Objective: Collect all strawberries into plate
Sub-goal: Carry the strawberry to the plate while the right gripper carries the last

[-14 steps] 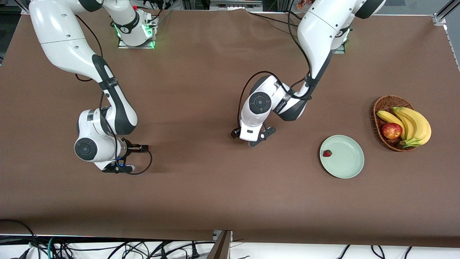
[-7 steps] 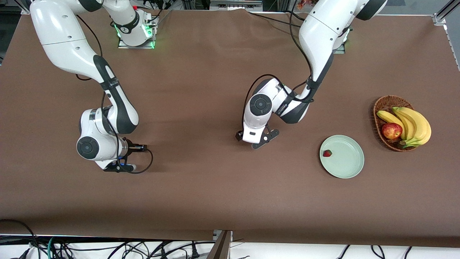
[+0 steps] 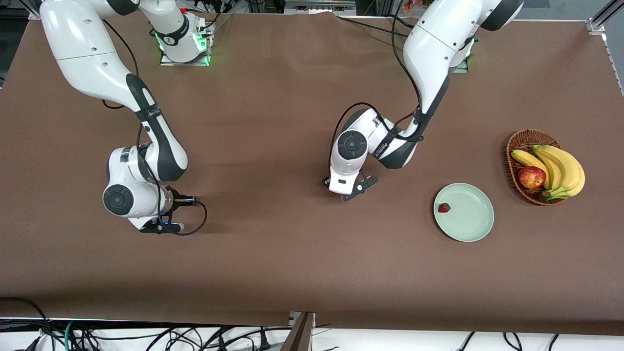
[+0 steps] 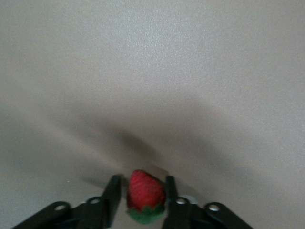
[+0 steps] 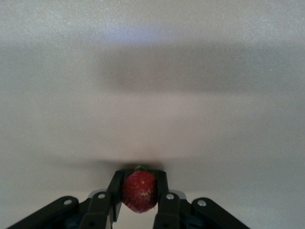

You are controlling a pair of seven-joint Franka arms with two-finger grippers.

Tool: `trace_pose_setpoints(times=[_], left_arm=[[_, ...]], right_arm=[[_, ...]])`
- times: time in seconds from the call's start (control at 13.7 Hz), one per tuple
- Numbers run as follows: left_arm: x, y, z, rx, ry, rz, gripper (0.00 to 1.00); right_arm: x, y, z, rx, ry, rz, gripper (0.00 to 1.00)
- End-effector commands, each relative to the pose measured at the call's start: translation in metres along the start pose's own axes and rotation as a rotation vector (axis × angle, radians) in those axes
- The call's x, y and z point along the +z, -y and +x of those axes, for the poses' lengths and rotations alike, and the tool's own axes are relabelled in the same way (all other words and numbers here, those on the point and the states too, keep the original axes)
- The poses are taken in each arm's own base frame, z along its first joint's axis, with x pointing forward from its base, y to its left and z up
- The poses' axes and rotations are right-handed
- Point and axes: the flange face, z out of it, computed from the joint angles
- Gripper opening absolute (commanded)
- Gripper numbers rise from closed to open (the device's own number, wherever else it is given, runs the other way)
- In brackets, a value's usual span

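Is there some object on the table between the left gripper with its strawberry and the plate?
Nothing visible. The left gripper holds a strawberry over bare table, and the stretch toward the plate shows no object; the basket sits past it.

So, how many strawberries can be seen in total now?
3. One strawberry lies on the plate. A second strawberry sits between the left gripper fingers; a third strawberry is held in the right gripper, over bare table.
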Motion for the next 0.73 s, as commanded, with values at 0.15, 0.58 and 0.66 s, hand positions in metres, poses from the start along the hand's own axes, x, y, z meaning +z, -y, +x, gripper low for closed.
trace_pose_setpoints(times=[0.15,0.58,0.66], left_arm=[[-0.004,-0.007,-0.001,0.003,-0.012,-0.022,0.10],[-0.056,0.028,0.045,0.037,0.048,0.152,0.08],[-0.069,0.036,0.057,0.091,0.075,0.198,0.08]], right_arm=[[-0.037,0.009,0.005,-0.009,-0.061,0.021,0.21],[-0.057,0.074,0.001,0.071,-0.081,0.123,0.22],[-0.059,0.091,-0.002,0.098,-0.083,0.126,0.22]])
